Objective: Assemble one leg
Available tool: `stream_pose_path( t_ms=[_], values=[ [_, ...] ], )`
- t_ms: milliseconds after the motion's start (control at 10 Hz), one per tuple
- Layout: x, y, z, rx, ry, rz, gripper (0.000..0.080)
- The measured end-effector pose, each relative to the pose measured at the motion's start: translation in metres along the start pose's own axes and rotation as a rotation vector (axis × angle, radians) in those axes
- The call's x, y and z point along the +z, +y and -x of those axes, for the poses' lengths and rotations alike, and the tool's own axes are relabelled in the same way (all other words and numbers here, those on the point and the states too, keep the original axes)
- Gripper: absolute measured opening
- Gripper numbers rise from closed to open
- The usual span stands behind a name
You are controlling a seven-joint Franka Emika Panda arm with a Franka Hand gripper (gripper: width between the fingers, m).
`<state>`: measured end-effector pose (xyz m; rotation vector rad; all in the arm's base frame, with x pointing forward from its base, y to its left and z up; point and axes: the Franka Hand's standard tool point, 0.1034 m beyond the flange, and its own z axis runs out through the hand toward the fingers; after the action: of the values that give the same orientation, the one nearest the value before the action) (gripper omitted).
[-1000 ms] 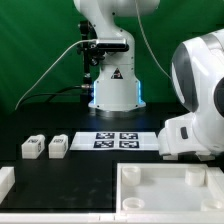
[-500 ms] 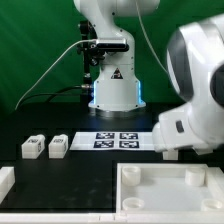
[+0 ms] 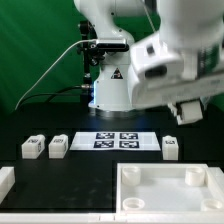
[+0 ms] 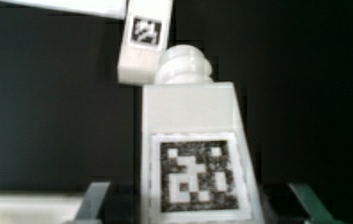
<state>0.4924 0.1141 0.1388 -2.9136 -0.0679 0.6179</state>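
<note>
The Panda arm (image 3: 172,50) has glossy white, rounded shells, shaded grey underneath. Its base (image 3: 113,88) is a white column with a black triangular mark (image 3: 114,75) and a blue glow at its foot. In front of the column sits a silver and black camera (image 3: 105,45), from which a white cable leads away. The gripper's (image 4: 199,203) 2 fingers (image 4: 98,200) are dark.

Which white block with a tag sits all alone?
The white plastic leg at the exterior view's right; the other two legs sit together at its left.
</note>
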Motion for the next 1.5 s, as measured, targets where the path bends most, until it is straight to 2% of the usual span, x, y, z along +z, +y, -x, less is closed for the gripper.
stream_pose_path(
  t_ms=[300, 400, 500, 600, 700, 800, 900, 1000, 1100, 1200, 1300, 1400, 1500],
  values=[
    [-0.002, 0.007, -0.01, -0.015, 0.416, 0.038, 0.0291],
    [-0.014, 0.013, -0.027, -0.07, 0.538, 0.055, 0.0291],
    [-0.046, 0.027, -0.048, -0.123, 0.699, 0.087, 0.0291],
    [-0.064, 0.034, -0.064, -0.133, 0.85, 0.105, 0.0291],
    [-0.067, 0.032, -0.077, -0.138, 0.95, 0.109, 0.0291],
    [-0.067, 0.035, -0.078, -0.142, 1.025, 0.119, 0.0291],
    [-0.067, 0.039, -0.076, -0.137, 1.092, 0.127, 0.0291],
    [-0.055, 0.039, -0.076, -0.137, 1.034, 0.121, 0.0291],
    [-0.059, 0.038, -0.077, -0.137, 1.044, 0.121, 0.0291],
    [-0.057, 0.038, -0.077, -0.137, 1.041, 0.121, 0.0291],
    [-0.051, 0.023, -0.086, -0.144, 1.004, 0.101, 0.0291],
    [-0.056, 0.011, -0.106, -0.155, 1.015, 0.089, 0.0291],
    [-0.052, 0.009, -0.12, -0.152, 1.036, 0.082, 0.0291]
  ],
)
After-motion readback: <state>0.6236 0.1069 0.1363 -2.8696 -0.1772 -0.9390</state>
